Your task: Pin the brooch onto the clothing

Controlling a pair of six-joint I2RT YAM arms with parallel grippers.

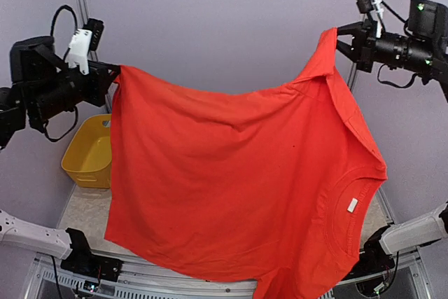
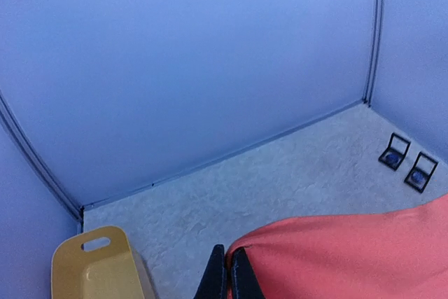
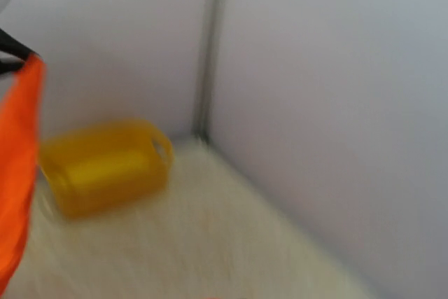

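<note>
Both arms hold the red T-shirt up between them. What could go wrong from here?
1. The left gripper and right gripper each pinch only an edge of the plain red T-shirt; it could slip and drop.
2. The hanging shirt hides much of the table from the top camera; lowering it could cover or sweep the two small black square cases.

One red T-shirt (image 1: pixel 231 187) fills the middle of the overhead view. There are two grippers: the left gripper (image 1: pixel 114 73) at ten o'clock and the right gripper (image 1: pixel 339 37) at one o'clock. One yellow basket (image 1: pixel 87 152) sits at nine o'clock, on one table (image 1: pixel 80 215). One white label (image 1: pixel 352 205) shows inside the shirt's neck, at four o'clock. The left wrist view shows two small black square cases at three o'clock, side by side: the first case (image 2: pixel 395 152) and the second case (image 2: pixel 421 171). Their contents are too small to tell.
</note>
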